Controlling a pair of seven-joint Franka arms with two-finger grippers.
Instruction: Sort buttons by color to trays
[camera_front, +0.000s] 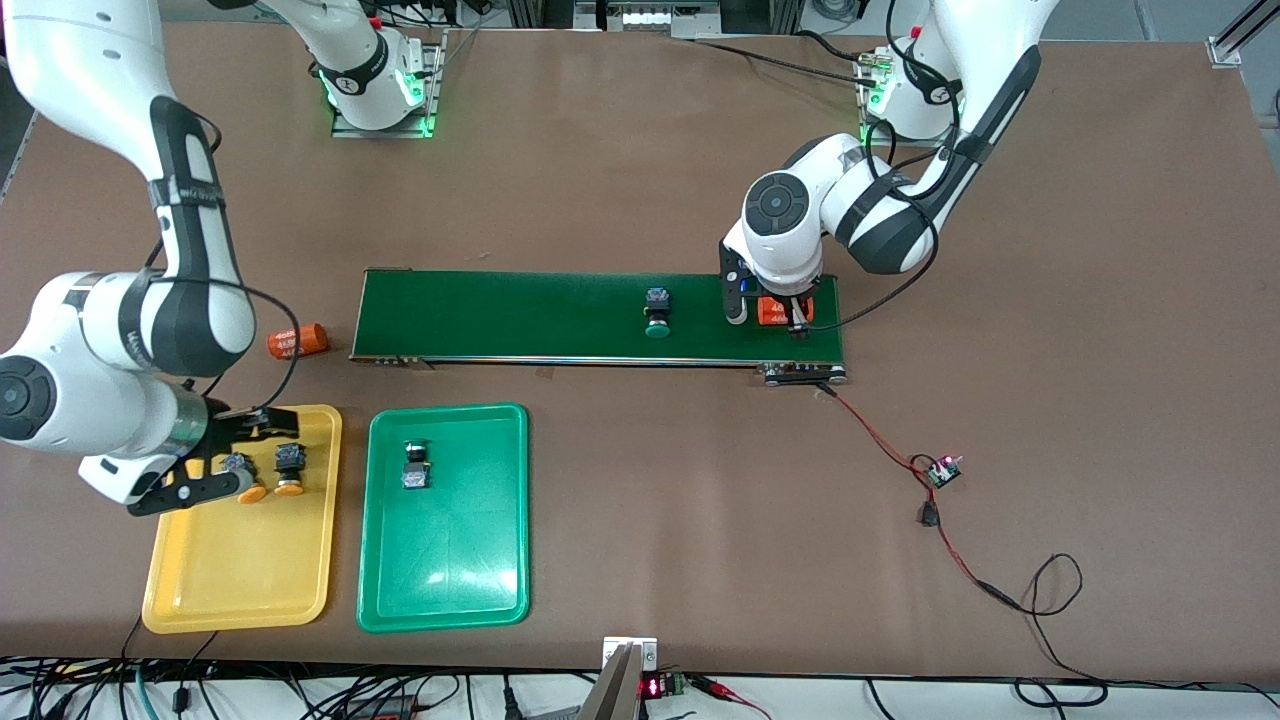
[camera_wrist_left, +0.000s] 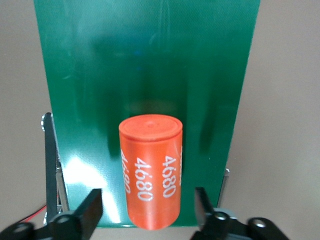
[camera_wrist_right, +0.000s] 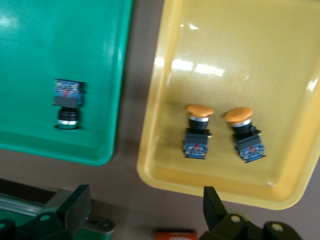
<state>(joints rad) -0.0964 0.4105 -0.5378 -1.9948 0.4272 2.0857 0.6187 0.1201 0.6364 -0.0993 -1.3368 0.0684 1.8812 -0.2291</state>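
Note:
Two orange-capped buttons (camera_front: 243, 478) (camera_front: 290, 470) lie side by side in the yellow tray (camera_front: 240, 565), seen too in the right wrist view as buttons (camera_wrist_right: 198, 131) (camera_wrist_right: 243, 134). My right gripper (camera_front: 222, 458) hangs open and empty high above the table, at the tray's end nearest the belt. One button (camera_front: 416, 465) lies in the green tray (camera_front: 450, 565). A green-capped button (camera_front: 657, 312) sits on the belt. My left gripper (camera_wrist_left: 148, 205) is open at the belt's end, its fingers (camera_wrist_left: 92, 206) standing clear on either side of an orange "4680" cylinder (camera_wrist_left: 150, 170).
The long dark-green conveyor belt (camera_front: 520, 315) lies across the middle of the table. A second orange cylinder (camera_front: 298, 341) lies on the table off the belt's end toward the right arm. A small circuit board (camera_front: 941, 471) on red-black wires lies toward the left arm's end.

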